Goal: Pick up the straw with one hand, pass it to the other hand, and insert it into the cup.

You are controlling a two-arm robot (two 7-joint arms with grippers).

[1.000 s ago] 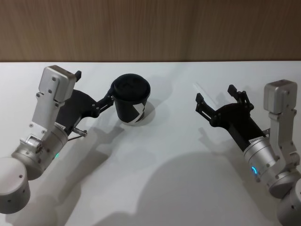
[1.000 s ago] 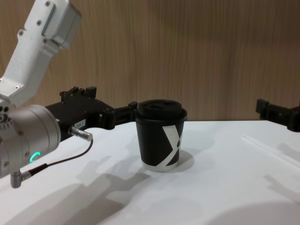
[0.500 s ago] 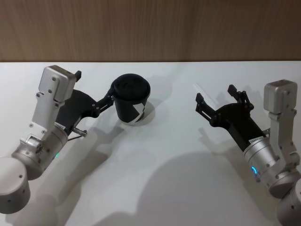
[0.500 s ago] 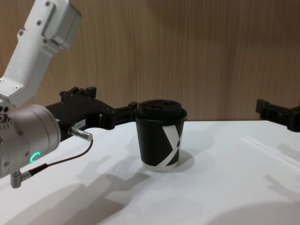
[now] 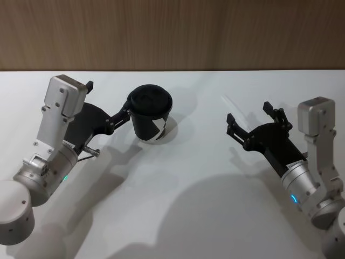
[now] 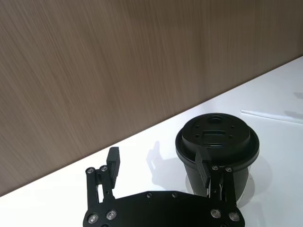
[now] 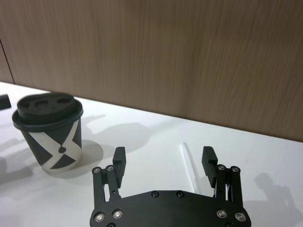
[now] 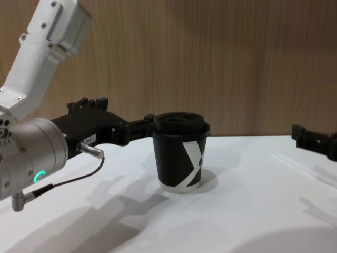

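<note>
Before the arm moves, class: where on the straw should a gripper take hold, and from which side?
Grip the straw near mid-length, coming down from above with the right gripper, whose jaws stand open. It lies flat on the table, thin and straight, so a top-down pinch across its width looks best, and a mid-length hold should leave an end free for the handover.

We read this as a robot test bench in a lab or office room. A plain white table [image 5: 178,216] runs back to a wall [image 5: 172,32] of brown wood-grain panels, meeting it in a straight line at the far edge. A left arm [image 5: 54,129] and a right arm [image 5: 316,156] in bare metal, with lit status rings, reach over the table, where a lidded paper cup [image 5: 151,116] stands.
</note>
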